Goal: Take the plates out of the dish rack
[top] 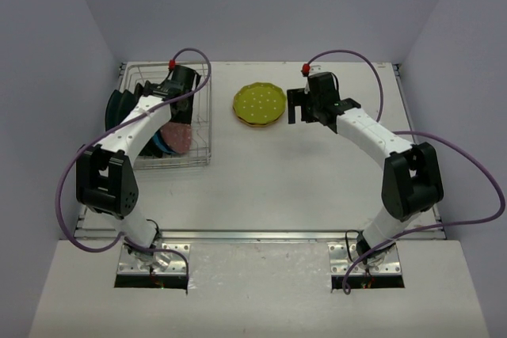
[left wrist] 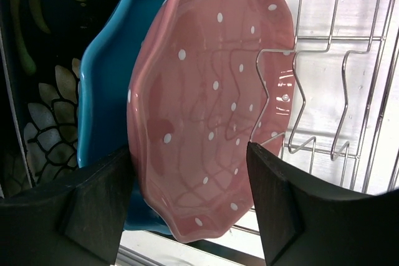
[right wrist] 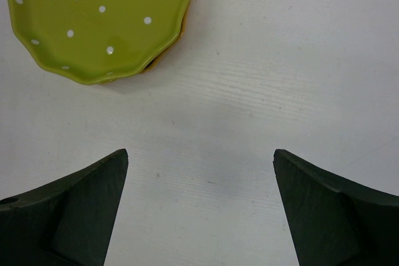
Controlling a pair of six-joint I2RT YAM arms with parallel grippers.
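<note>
The silver wire dish rack (top: 203, 128) stands at the back left. In it, on edge, are a pink dotted plate (left wrist: 212, 104), a blue scalloped plate (left wrist: 103, 91) right behind it, and a dark patterned plate (left wrist: 43, 110) at the far left. My left gripper (left wrist: 188, 147) reaches into the rack and is open, one finger behind the pink plate's lower rim and one in front of its face, with a gap showing. A yellow-green dotted plate (top: 259, 104) lies flat on the table on an orange plate (right wrist: 159, 63). My right gripper (right wrist: 201, 151) hovers open and empty just right of that stack.
The rack's upright tines (left wrist: 299, 104) rise just right of the pink plate. White table (top: 301, 180) runs from the rack to the right edge, with walls at the back and both sides.
</note>
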